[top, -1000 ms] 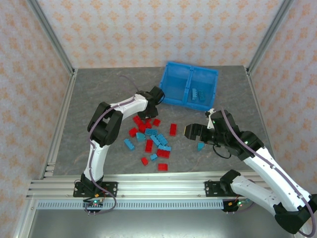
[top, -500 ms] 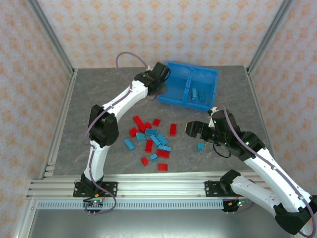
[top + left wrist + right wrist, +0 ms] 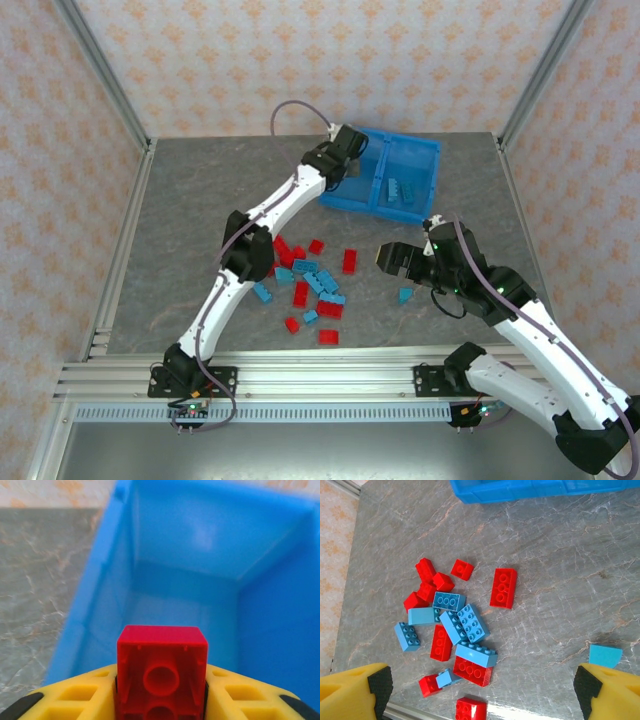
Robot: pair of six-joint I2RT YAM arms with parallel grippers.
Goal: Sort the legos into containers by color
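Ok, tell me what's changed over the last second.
The left end effector swung away from the loose bricks to the bin at the far side, and is now over its left compartment with a red brick between its fingers. The right end effector stayed open above the table. The loose bricks and the light blue bricks in the right compartment did not move.

Bright, even, diffuse light. Faint soft shadows beside bricks (image 3: 470, 622) on worktop (image 3: 560, 580). Left wrist view: red brick (image 3: 162, 672) crisp, bin (image 3: 200, 540) walls blurred.
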